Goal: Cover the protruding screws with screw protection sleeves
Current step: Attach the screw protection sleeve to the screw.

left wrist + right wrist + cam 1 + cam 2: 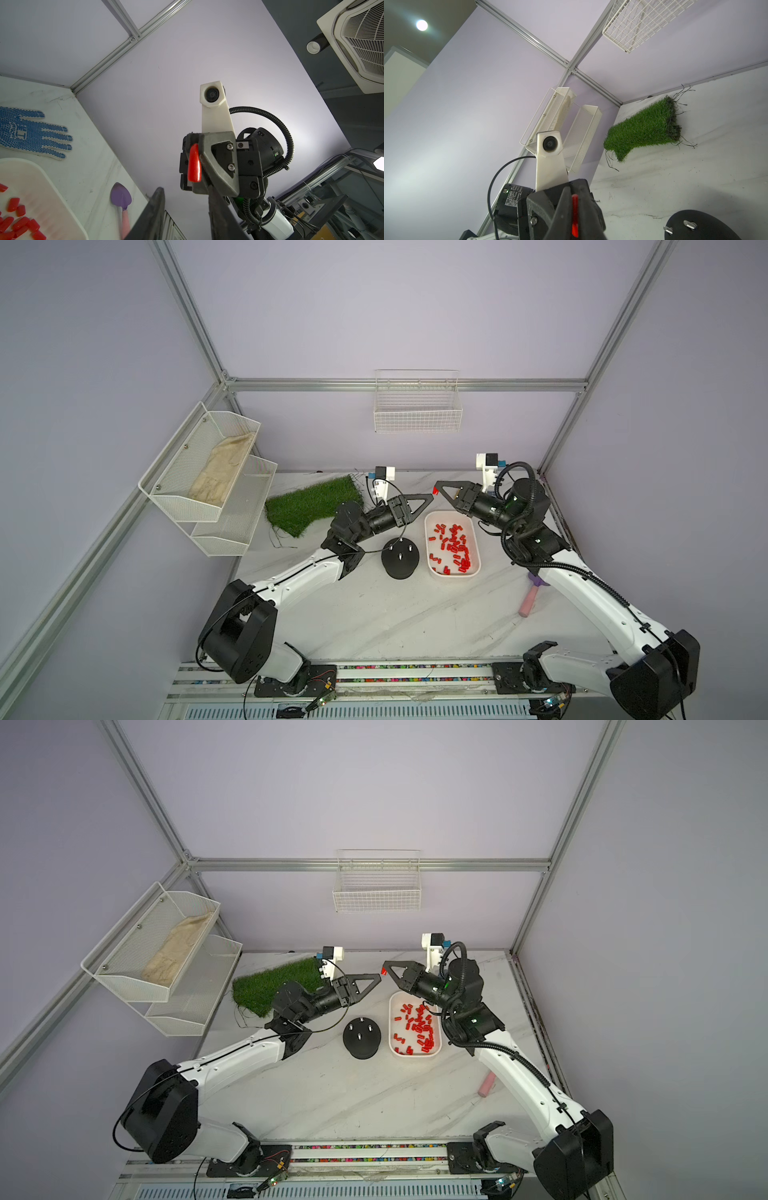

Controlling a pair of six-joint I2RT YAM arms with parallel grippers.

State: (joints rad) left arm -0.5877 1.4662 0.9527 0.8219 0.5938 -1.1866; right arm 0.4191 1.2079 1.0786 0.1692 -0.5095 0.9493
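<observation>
The black dome base (400, 562) stands on the table with bare silvery protruding screws (400, 556) on top; two of the screws (690, 224) show in the right wrist view. To the right of the base, a white tray (432, 572) holds several red screw protection sleeves (454, 543). Above the tray's far end, my right gripper (437, 489) is shut on one red sleeve (194, 164), which sticks out from its tips. My left gripper (429, 497) faces it tip to tip, a short way apart. Its fingers (154, 212) stand partly open with nothing between them.
A green grass mat (311, 506) lies at the back left. A pink-handled purple scoop (528, 602) rests under the right arm. A blue-dotted glove (31, 133) lies beyond the tray. Mesh shelves (208, 472) hang on the left wall and a wire basket (417, 406) on the back wall.
</observation>
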